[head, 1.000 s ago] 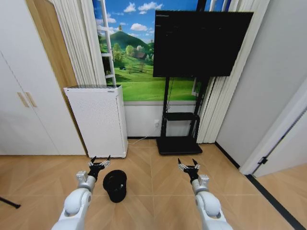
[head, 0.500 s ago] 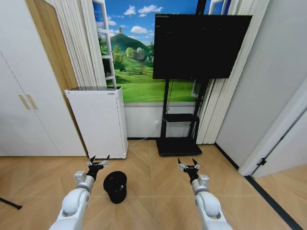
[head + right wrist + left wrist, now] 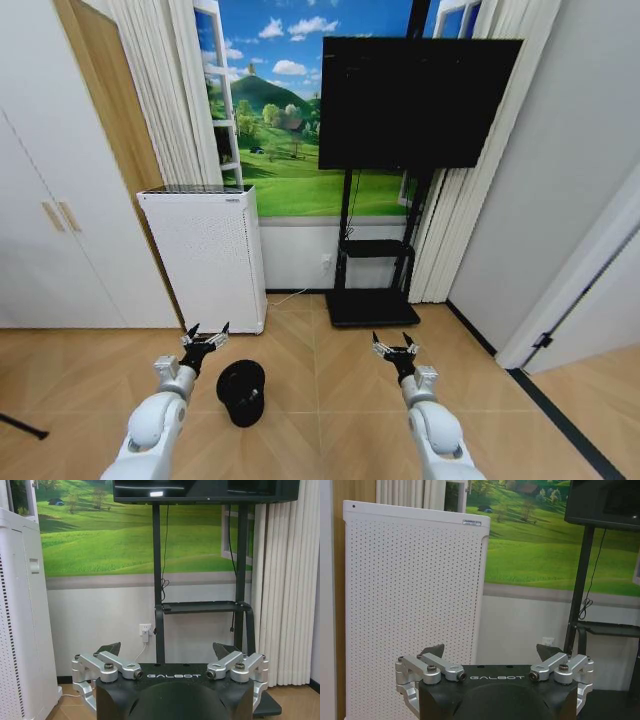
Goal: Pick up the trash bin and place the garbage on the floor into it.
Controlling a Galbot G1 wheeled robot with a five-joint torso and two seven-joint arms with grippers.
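The trash bin (image 3: 241,392), a small black wire-mesh basket, stands upright on the wooden floor in the head view. My left gripper (image 3: 205,335) hovers open just left of and beyond the bin, nothing between its fingers. My right gripper (image 3: 396,343) is open too, held over bare floor well to the bin's right. In the left wrist view the left gripper (image 3: 491,652) spreads wide toward the white appliance. The right gripper (image 3: 167,649) in its wrist view points at the TV stand. The garbage is out of view.
A tall white perforated appliance (image 3: 204,258) stands against the wall behind the bin. A black TV (image 3: 416,90) on a black stand (image 3: 372,296) sits to its right. White cupboards (image 3: 55,205) line the left, a door frame (image 3: 575,290) the right.
The whole head view has shifted slightly downward, so the camera moved. Both grippers stay open in the same pose.
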